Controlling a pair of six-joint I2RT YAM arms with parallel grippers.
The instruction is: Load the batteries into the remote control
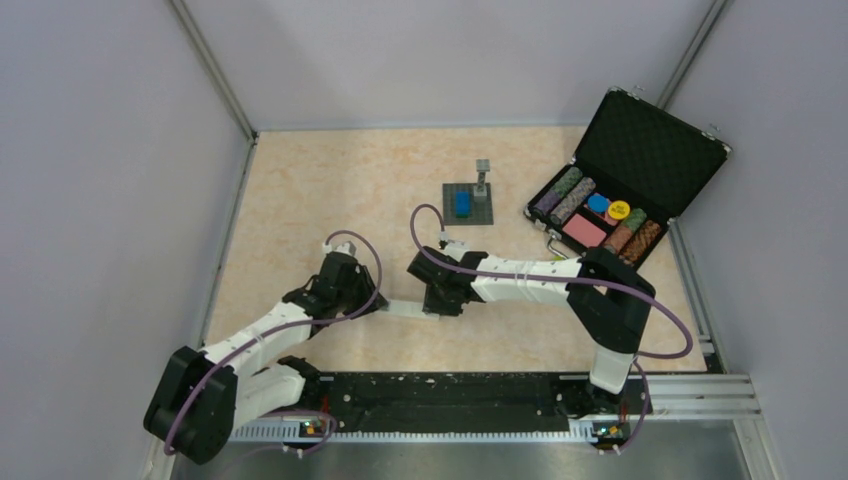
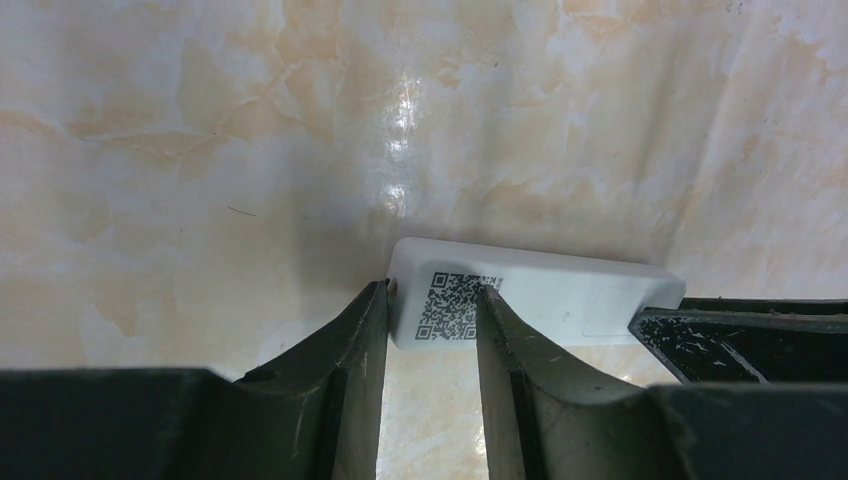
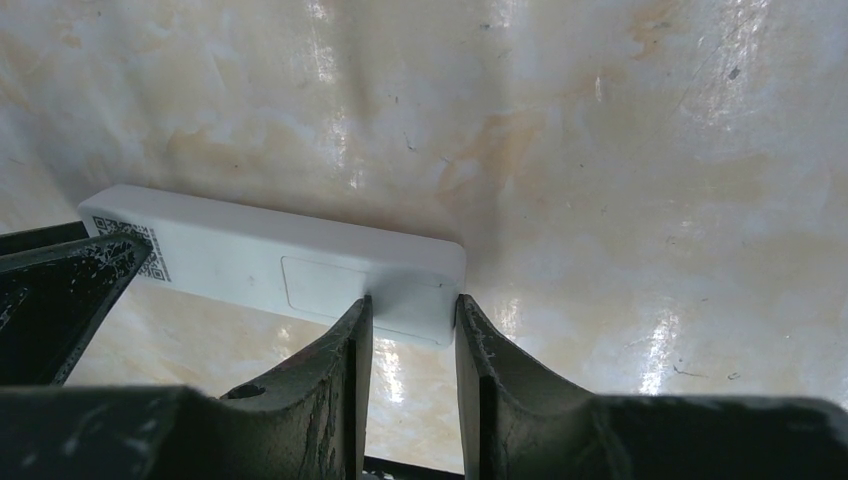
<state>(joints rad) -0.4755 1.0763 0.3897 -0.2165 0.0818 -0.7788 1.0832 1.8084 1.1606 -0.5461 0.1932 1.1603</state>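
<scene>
Left claw (image 2: pixel 430 330) and right claw (image 3: pixel 410 345) each clamp one end of the white remote control (image 3: pixel 290 270) (QR label at the left's end) above the table (image 1: pixel 320 200).

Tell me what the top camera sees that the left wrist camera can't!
Only the top view shows the open black case of poker chips, the grey baseplate with a blue block and both whole arms. The left wrist view, unlike the top view, shows the square code sticker on the remote control. Both show the remote gripped by the left gripper and right gripper on the marbled table.
</scene>
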